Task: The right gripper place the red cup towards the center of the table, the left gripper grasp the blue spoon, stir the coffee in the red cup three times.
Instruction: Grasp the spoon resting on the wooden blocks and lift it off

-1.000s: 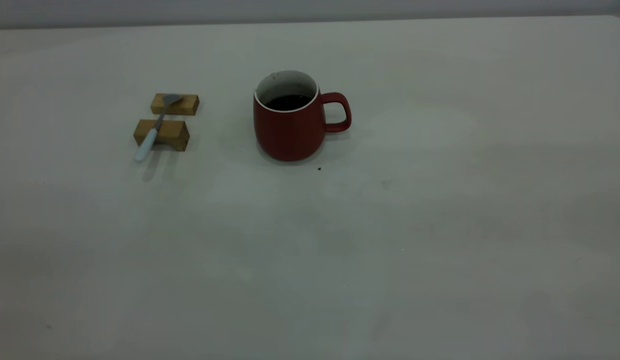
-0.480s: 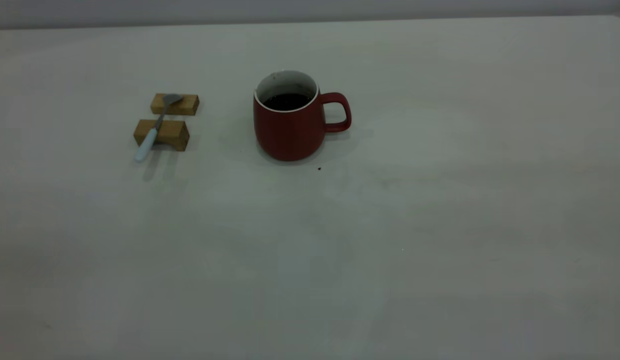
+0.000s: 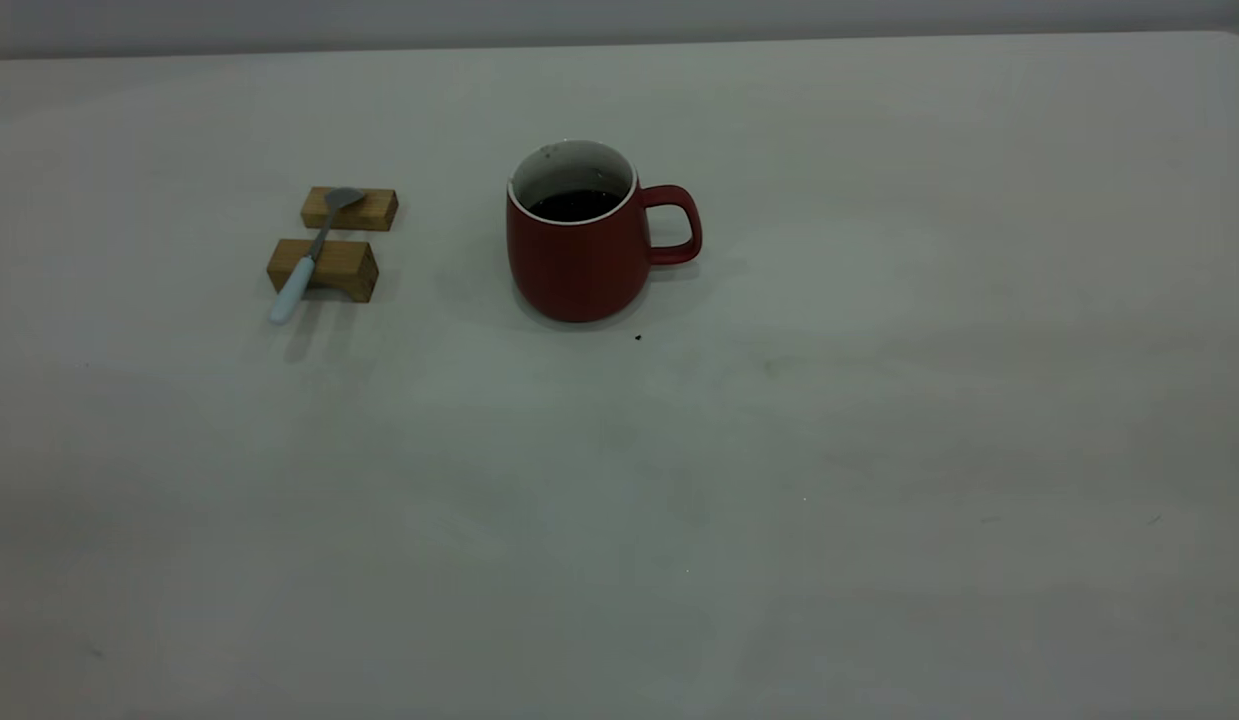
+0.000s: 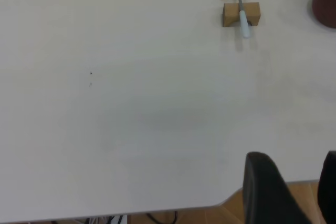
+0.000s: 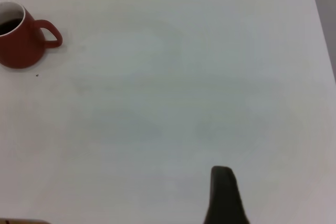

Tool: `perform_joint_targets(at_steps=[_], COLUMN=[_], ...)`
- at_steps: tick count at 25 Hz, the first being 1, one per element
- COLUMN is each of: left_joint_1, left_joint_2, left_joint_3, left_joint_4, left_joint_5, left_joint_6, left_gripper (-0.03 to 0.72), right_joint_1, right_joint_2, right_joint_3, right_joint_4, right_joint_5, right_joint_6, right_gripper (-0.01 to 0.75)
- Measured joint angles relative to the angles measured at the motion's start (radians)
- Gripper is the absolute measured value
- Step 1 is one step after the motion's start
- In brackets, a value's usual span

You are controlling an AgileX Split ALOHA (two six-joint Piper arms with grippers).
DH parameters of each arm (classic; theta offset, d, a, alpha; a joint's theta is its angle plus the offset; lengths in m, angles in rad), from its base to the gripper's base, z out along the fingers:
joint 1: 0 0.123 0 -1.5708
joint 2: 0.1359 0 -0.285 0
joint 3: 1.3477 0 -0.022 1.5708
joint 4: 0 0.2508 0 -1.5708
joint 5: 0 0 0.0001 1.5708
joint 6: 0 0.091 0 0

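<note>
Your left gripper [image 4: 294,192], jaws apart off the table's [image 3: 879,450] near edge, is well clear of the blue spoon [image 3: 307,258] on its wooden blocks [image 3: 324,268] beside the red cup [image 3: 579,250]; I cannot tell the right gripper's [image 5: 226,198] state.

Wide matte off-white counter [image 4: 131,103] filling nearly everything. Two tan wooden blocks [image 4: 240,14] far off, one behind the other, near each other. Slim spoon with pale blue handle and grey metal bowl [image 4: 242,9] lying across both, bowl on the farther block, handle overhanging the nearer. Sliver of dark red rounded cup [image 4: 326,3] at the edge. Black left gripper [image 4: 300,192] by the counter's edge, jaws apart.
</note>
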Motion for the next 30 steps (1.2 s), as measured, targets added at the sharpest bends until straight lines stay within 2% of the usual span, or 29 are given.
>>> perform_joint_targets(at_steps=[22, 26, 30], left_joint_1=[0.0, 0.0, 0.0], left_joint_2=[0.006, 0.133, 0.358], left_joint_3=[-0.001, -0.054, -0.143], left_joint_4=[-0.004, -0.008, -0.035], left_joint_5=[0.0, -0.054, -0.091], left_joint_6=[-0.017, -0.019, -0.019], left_gripper=[0.32, 0.352, 0.415], right_joint_1=[0.0, 0.0, 0.0], right_joint_2=[-0.001, -0.001, -0.001], right_joint_3=[0.0, 0.0, 0.0], right_joint_4=[0.0, 0.0, 0.0], right_joint_5=[0.002, 0.002, 0.002], right_joint_6=[0.0, 0.0, 0.0], right_gripper=[0.57, 0.57, 0.57])
